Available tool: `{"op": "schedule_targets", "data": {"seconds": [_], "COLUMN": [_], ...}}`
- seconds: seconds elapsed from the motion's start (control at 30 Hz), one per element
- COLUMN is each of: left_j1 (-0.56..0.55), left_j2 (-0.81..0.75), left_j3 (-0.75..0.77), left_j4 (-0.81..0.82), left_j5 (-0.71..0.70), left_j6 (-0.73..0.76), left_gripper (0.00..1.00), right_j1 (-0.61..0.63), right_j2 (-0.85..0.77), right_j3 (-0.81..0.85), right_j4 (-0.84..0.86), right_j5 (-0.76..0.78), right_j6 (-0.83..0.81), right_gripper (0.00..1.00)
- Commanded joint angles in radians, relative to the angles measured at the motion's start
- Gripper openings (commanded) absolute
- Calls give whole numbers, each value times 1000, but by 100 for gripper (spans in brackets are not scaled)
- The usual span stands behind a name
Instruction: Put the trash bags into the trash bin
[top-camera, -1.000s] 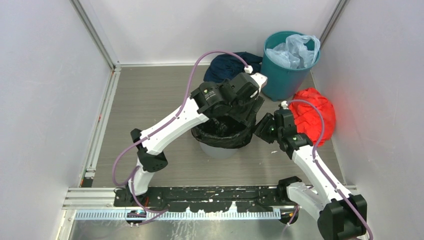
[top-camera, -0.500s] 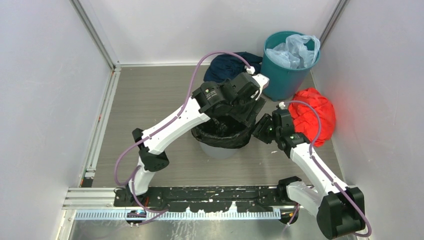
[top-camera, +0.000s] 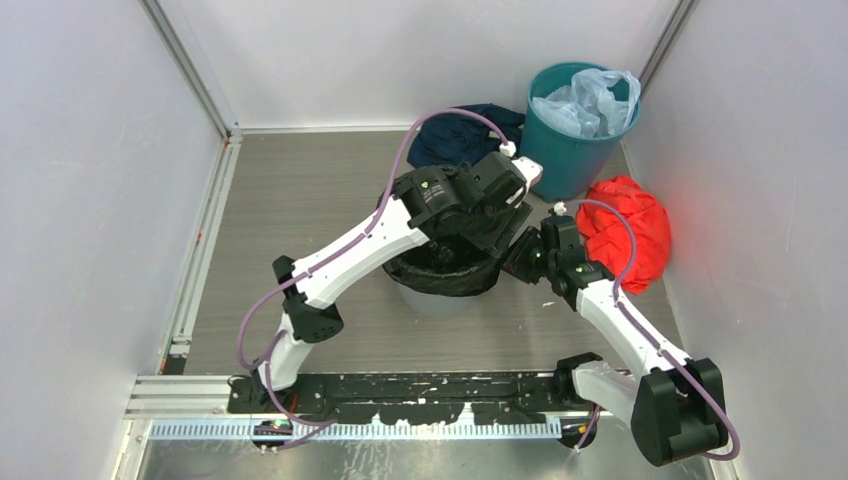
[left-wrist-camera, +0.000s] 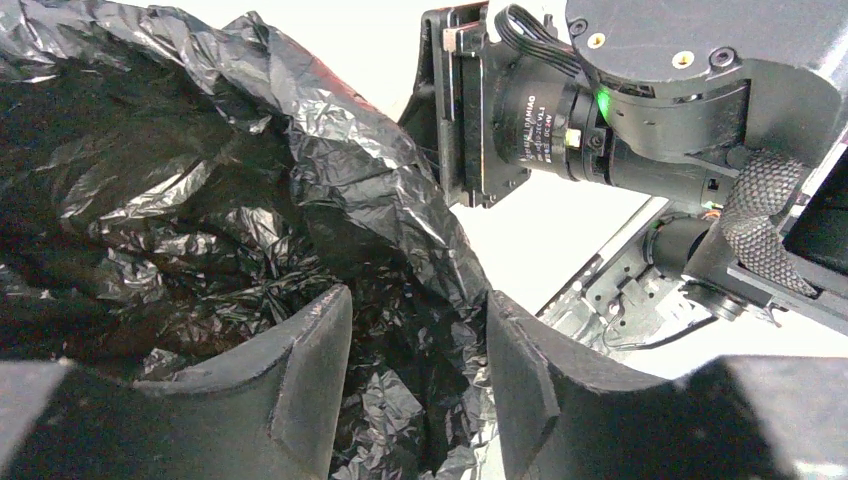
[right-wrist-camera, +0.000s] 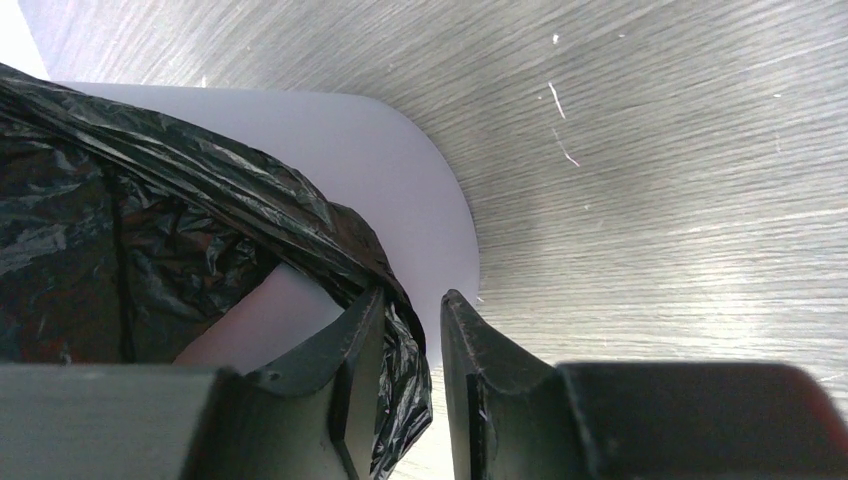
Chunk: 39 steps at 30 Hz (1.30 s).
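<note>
The light grey trash bin (top-camera: 435, 298) stands mid-floor with the glossy black trash bag (top-camera: 445, 275) lining its mouth. My left gripper (top-camera: 485, 235) hangs over the bin's far right rim. In the left wrist view this gripper (left-wrist-camera: 418, 295) is open, and crinkled bag (left-wrist-camera: 200, 200) fills the wide gap between its fingers. My right gripper (top-camera: 512, 262) sits at the bin's right rim. Seen from the right wrist, its gripper (right-wrist-camera: 412, 300) has narrow jaws straddling a fold of the bag (right-wrist-camera: 120, 240) where it drapes over the bin wall (right-wrist-camera: 400, 170). A slit of light remains beside the right finger.
A teal bin (top-camera: 580, 140) holding a pale blue bag (top-camera: 592, 100) stands at the back right. A red cloth bundle (top-camera: 630, 232) lies just behind my right arm. A dark blue cloth (top-camera: 455, 135) is at the back wall. White walls enclose three sides.
My right gripper is still at the bin's rim and its jaws have narrowed around the bag's edge. The left arm has shifted slightly right over the bin.
</note>
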<state>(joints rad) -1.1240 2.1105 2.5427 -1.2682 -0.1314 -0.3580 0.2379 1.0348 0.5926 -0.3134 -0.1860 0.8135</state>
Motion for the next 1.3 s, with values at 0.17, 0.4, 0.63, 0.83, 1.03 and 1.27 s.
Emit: {"op": "schedule_targets", "data": {"seconds": [0.17,0.4,0.63,0.83,1.03,1.27], "left_j1": [8,21,34,44,55,67], "left_j2": [1,-12,-34,-45,-60,-79], "left_j3": [8,-2,-42,-47,-59,-85], "left_j4": [-7,1,17,18,22,36], "left_j5": [-27,-24,-24,-24,-25,-24], "left_j6": [18,15,11,10,11,12], "left_gripper": [33,32,31,31,31,31], "right_j1": [-5,-5,-3,-3,-3,-3], "right_j2": [21,58,100,177,272,279], "right_j3": [-10,-28,-68,-80,-76,-76], "right_j4": [123,164,212,281,367,378], "right_j5": [-32,-47,-47,-65,-99,-122], "right_j6": [37,46,52,70,84,81], "right_gripper": [24,11,2,1,1,1]}}
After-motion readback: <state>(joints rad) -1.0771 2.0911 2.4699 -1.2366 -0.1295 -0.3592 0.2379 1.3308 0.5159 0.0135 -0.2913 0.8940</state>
